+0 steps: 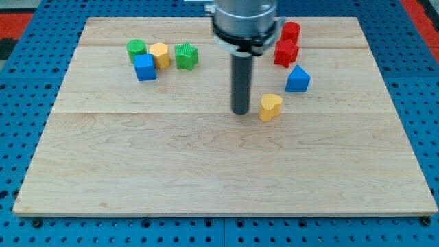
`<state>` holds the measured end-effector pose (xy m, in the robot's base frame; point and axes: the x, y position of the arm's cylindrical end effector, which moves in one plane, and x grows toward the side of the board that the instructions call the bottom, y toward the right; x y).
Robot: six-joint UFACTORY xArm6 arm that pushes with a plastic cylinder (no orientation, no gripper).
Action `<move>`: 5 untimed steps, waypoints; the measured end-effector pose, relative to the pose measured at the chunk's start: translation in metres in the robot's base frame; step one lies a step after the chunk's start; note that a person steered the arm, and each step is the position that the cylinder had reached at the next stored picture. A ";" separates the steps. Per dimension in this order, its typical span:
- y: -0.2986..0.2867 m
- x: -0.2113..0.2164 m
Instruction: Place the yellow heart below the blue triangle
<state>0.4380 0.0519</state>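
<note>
Yellow heart (271, 107) lies flat — just below-left of blue triangle (298, 79).

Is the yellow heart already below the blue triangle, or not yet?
Not yet. The yellow heart sits lower but toward the view's left of the blue triangle; my tip is just left of it.

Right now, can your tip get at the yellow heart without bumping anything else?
Probably yes. My tip sits just to the view's left of the yellow heart, with bare board between them. The blue triangle lies beyond the heart, up and to the view's right.
</note>
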 end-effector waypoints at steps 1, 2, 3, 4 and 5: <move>0.028 0.002; 0.020 0.017; 0.006 0.019; 0.051 0.019; 0.053 0.023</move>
<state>0.4610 0.1049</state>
